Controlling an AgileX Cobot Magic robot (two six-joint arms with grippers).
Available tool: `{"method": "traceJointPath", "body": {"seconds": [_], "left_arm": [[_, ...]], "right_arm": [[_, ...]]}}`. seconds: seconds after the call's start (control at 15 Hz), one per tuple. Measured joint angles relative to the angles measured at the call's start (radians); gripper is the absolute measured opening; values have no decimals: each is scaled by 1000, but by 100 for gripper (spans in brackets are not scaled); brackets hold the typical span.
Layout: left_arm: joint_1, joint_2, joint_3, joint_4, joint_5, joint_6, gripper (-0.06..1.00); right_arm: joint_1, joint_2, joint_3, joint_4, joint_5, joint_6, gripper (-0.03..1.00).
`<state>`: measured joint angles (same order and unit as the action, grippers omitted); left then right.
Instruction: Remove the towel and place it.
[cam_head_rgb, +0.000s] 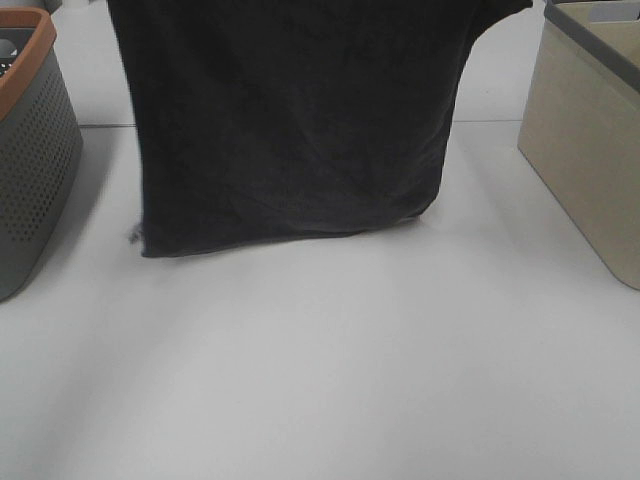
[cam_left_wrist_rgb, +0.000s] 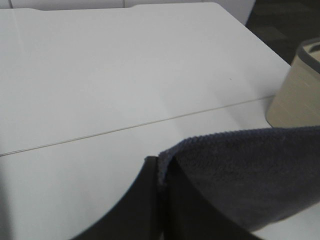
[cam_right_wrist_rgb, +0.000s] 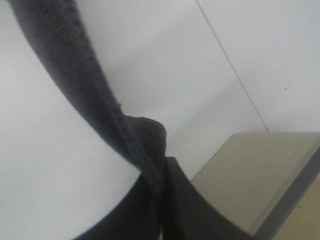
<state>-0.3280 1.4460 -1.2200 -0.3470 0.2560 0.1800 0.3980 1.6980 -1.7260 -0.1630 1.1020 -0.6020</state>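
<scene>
A dark towel hangs spread like a curtain over the white worktop. It fills the upper middle of the high view, and its top runs out of the picture. Whether its lower hem touches the worktop cannot be told. The left hand is pressed together, pinching one edge of the towel. The right hand pinches another edge the same way. A grey perforated basket with an orange rim stands to the left and a beige bin with a grey rim to the right, both apart from the towel.
</scene>
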Motion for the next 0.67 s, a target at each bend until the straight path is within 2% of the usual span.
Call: {"method": "traceJointPath", "body": {"seconds": [0.13, 0.27, 0.47, 0.67], "left_arm": [[19, -1, 25, -14, -99, -4, 0], [19, 11, 27, -14, -149, 7, 0], [19, 93, 23, -12, -261, 20, 0], [23, 230, -82, 51, -357, 23, 0]], "right_arm": [[1, 0, -6, 2, -52, 23, 2], [-9, 7, -6, 1, -129, 71, 2], [-67, 41, -6, 21, -307, 145, 2], [-88, 72, -6, 30, -503, 152, 2]]}}
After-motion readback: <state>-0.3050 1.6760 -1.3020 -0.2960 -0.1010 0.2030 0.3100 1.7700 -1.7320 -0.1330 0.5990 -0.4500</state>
